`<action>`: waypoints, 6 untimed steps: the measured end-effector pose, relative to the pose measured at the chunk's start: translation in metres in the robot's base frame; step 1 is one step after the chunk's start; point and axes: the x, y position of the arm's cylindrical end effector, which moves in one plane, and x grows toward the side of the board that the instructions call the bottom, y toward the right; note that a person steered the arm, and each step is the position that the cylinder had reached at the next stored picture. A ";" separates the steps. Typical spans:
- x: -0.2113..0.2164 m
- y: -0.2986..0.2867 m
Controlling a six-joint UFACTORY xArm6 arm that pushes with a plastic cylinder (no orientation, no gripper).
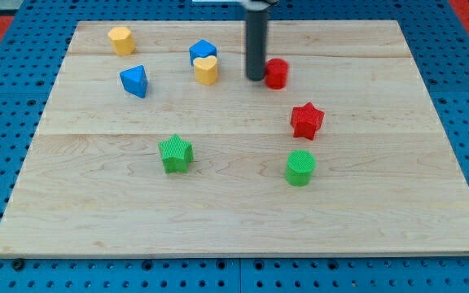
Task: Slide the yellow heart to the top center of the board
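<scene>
The yellow heart [206,70] lies near the view's top, left of centre, touching a blue block [203,52] just above it. My tip [256,78] is the lower end of the dark rod, to the right of the heart with a gap between them. The tip stands right beside a red round block [277,73], on its left.
A yellow hexagon block [121,40] lies at the top left. A blue triangle [134,81] lies left of the heart. A red star [306,120], a green star [175,154] and a green round block [300,168] lie lower down. The wooden board [381,212] rests on a blue pegboard.
</scene>
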 end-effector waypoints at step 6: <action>0.037 -0.083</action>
